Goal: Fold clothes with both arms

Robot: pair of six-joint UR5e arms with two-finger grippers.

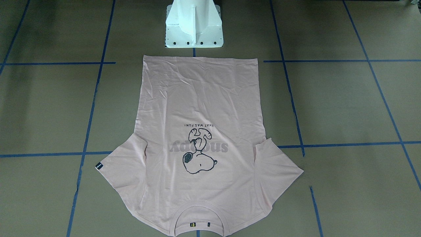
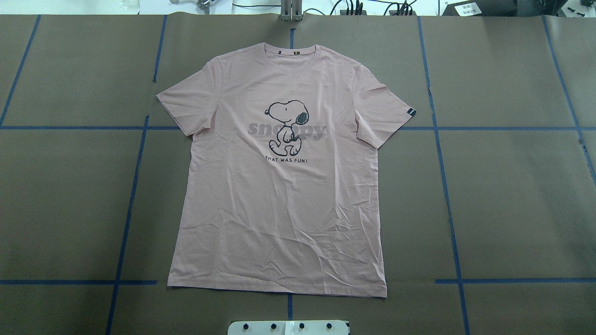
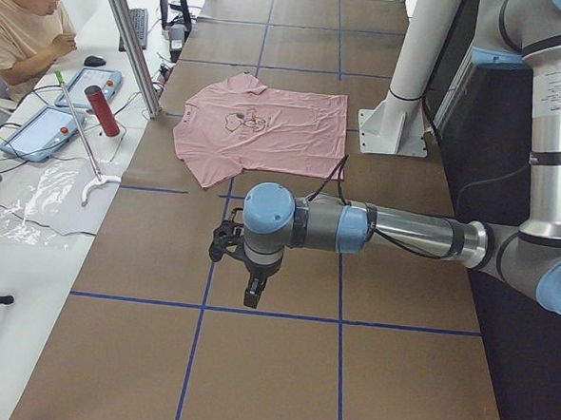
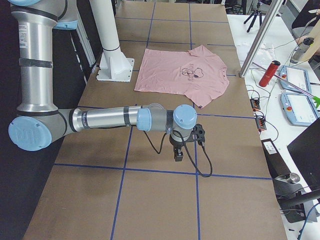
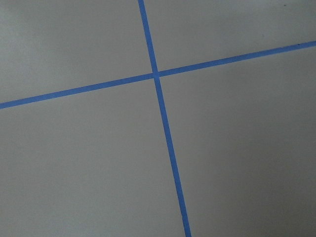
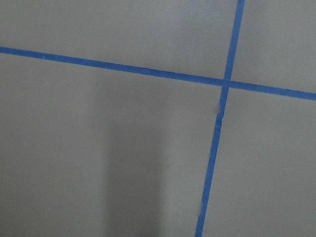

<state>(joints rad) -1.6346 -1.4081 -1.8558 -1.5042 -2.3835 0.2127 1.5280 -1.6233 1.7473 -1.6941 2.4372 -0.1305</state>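
From overhead the pale pink T-shirt (image 2: 279,209) lies flat and face up on the brown table (image 2: 512,186), and its print reads "snoopy" and "THAT WAS FUN!". The front-facing view shows more of the white pedestal (image 1: 194,29) near its hem. Only the side views show the left gripper (image 3: 253,292) and right gripper (image 4: 178,153), above the table and well apart from the shirt; how their fingers stand I cannot tell.

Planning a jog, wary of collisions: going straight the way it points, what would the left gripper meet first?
The left gripper points down; likely the table first, near a blue tape crossing, not the T-shirt.
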